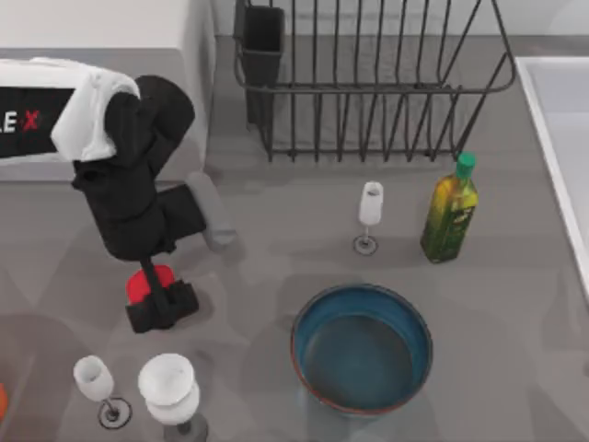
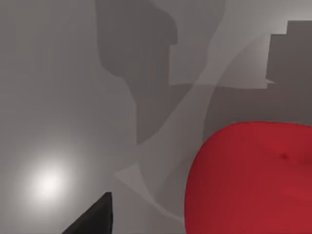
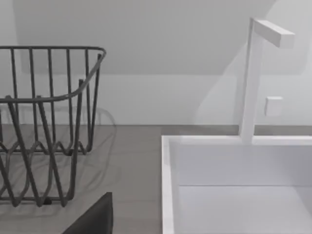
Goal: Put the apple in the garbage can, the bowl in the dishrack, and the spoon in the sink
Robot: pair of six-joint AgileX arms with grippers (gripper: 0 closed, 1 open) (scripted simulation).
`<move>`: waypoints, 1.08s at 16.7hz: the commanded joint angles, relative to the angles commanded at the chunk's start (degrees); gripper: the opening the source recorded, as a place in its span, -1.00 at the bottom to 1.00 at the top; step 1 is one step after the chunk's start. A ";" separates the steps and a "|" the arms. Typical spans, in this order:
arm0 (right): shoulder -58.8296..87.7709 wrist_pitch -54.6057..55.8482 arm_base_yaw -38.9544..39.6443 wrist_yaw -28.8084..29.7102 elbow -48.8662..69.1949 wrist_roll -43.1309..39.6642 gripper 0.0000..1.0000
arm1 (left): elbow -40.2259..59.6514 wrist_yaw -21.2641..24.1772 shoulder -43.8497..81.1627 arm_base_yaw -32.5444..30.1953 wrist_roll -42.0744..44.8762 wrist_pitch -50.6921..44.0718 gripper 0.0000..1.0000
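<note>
Apple (image 1: 138, 283) sits on the grey table (image 1: 515, 368) at the top view's lower left, under the left gripper (image 1: 164, 306); whether it is gripped, I cannot tell. Bowl (image 1: 362, 348) rests lower centre. Dishrack (image 1: 368, 78) stands upper centre against the pale wall, sink (image 1: 561, 120) at the right edge.

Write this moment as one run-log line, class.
left gripper: over apple, grip unclear | bowl: on table | dishrack: empty | right arm: facing sink
</note>
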 joint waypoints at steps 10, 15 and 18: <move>0.00 0.00 0.00 0.00 0.00 0.00 1.00 | -3.37 0.02 2.60 -0.08 0.02 5.37 0.55; 0.00 0.00 0.00 0.00 0.00 0.00 1.00 | -3.37 0.02 2.60 -0.08 0.02 5.37 -0.21; 0.00 0.00 0.00 0.00 0.00 0.00 1.00 | -3.37 0.02 2.60 -0.08 0.02 5.37 -0.66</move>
